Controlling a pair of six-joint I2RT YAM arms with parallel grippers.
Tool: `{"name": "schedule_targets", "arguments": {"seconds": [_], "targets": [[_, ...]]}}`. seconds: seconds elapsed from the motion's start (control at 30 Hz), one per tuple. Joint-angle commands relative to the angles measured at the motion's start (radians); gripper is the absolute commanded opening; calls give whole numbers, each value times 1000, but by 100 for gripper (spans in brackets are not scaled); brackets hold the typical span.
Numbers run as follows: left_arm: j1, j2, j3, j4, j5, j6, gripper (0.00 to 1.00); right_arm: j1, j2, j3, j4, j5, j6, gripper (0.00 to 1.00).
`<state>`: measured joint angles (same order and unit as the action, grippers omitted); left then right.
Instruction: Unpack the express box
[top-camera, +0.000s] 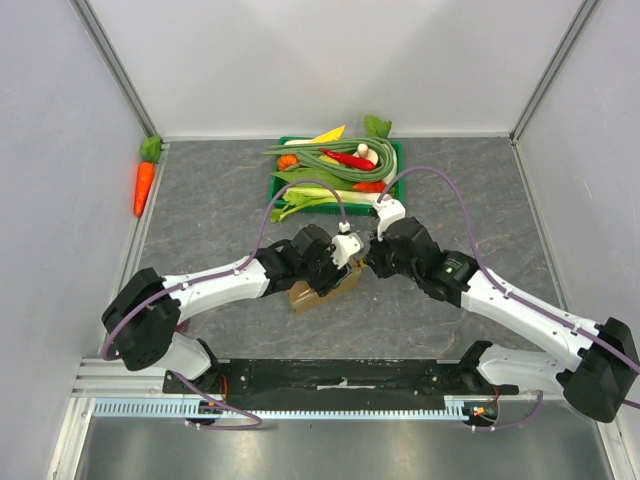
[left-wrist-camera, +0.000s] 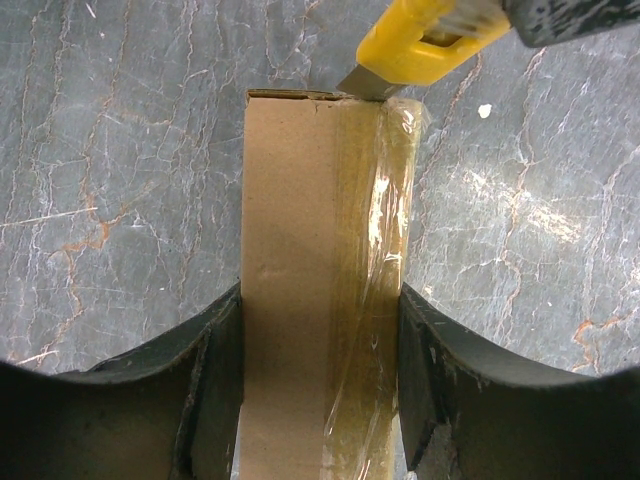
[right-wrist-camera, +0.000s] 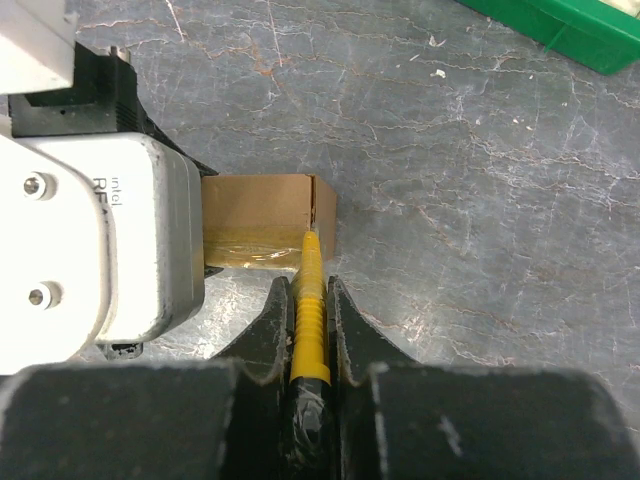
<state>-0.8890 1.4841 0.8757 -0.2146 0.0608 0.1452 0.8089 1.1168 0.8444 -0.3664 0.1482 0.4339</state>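
Observation:
The express box (top-camera: 322, 291) is a small brown carton with clear tape along one side, lying on the grey table under both wrists. In the left wrist view the box (left-wrist-camera: 310, 260) sits between the fingers of my left gripper (left-wrist-camera: 320, 390), which is shut on it. My right gripper (right-wrist-camera: 310, 300) is shut on a yellow utility knife (right-wrist-camera: 310, 300). The knife's blade tip touches the far end of the box (right-wrist-camera: 270, 215) at the taped seam; the knife also shows in the left wrist view (left-wrist-camera: 420, 45). From above, my left gripper (top-camera: 335, 270) and right gripper (top-camera: 372, 255) meet over the box.
A green tray (top-camera: 392, 150) of vegetables stands behind the grippers at the back centre. A carrot (top-camera: 144, 182) lies at the back left by the wall. White walls close in three sides of the table.

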Motion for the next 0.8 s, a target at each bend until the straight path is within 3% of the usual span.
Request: {"name": "schedule_targets", "arguments": {"seconds": [0.0,0.27,0.77], "targets": [[13,81,-64,-204,-76,22,14,4,38,-1,-134,-79,-21,0],[13,74,-57,-201,-65,28,14,1,132,-37,-68,-99,2,0],[30,100,-53,-212,-85,10,13,-28,-23,24,-190,-105,-4,0]]}}
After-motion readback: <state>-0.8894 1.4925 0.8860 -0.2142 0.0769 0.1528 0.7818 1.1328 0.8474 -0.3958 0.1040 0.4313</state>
